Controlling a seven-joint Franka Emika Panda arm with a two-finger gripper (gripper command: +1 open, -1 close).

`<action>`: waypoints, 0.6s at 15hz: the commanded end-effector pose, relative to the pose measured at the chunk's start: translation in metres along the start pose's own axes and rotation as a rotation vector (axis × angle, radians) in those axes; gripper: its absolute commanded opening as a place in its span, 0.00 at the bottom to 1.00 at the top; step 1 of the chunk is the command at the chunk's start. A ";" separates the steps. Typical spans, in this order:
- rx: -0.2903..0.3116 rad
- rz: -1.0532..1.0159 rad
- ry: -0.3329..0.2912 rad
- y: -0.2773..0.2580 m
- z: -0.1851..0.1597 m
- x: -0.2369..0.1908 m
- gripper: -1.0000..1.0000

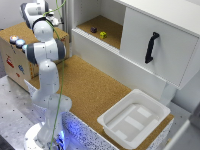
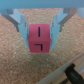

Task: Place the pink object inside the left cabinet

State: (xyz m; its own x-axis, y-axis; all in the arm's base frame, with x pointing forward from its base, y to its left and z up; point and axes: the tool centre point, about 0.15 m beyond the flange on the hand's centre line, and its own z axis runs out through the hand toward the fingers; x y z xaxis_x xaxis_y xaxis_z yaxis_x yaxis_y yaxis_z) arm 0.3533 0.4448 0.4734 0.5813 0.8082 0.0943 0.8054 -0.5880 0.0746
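Right up close in the wrist view, you've got the pink object (image 2: 40, 38) sitting square between the jaws of the gripper (image 2: 41, 31), one finger pressed on each side of it. So the jaws are closed down to the cube's width and clamped on it, nowhere near fully open. It's a little pink-red cube with a dark L-shaped mark on the face toward the camera. Cork shows under and around it, and I can't tell from that shot whether it's lifted clear or only just off the surface.

Pulling back to the exterior view, the shallow white tub (image 1: 134, 118) sits nearest the camera at the edge of the cork counter (image 1: 85, 85), and the Panda arm (image 1: 46, 75) rises from its base on the exterior view's left. Its wrist is up near the top corner, over by the cardboard box (image 1: 15, 55), and you can't really see the cube from there.

Further back is the left cabinet (image 1: 102, 25), the open bay with the brown floor. A small yellow cube (image 1: 103, 35) and a dark purple piece (image 1: 93, 29) are already in there, near each other toward the front. Beside it on the exterior view's right is the bay shut behind the white door with the black handle (image 1: 151, 47).

My read: the grab's done and the carry to the bay is left. You'll want to aim for bare floor away from those two bits.
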 end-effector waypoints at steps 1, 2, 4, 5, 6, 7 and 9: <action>0.035 0.209 0.060 0.036 0.006 -0.049 0.00; 0.034 0.267 0.052 0.045 0.008 -0.055 0.00; 0.026 0.410 0.026 0.072 0.013 -0.064 0.00; 0.046 0.477 0.016 0.085 0.015 -0.069 0.00; 0.046 0.549 0.019 0.098 0.016 -0.073 0.00; 0.049 0.605 0.018 0.107 0.017 -0.077 0.00; 0.043 0.751 0.011 0.133 0.021 -0.087 0.00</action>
State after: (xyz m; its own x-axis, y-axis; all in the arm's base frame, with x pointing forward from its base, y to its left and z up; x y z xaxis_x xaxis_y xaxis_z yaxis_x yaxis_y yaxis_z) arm 0.3914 0.3570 0.4678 0.9047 0.4211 0.0654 0.4165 -0.9061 0.0738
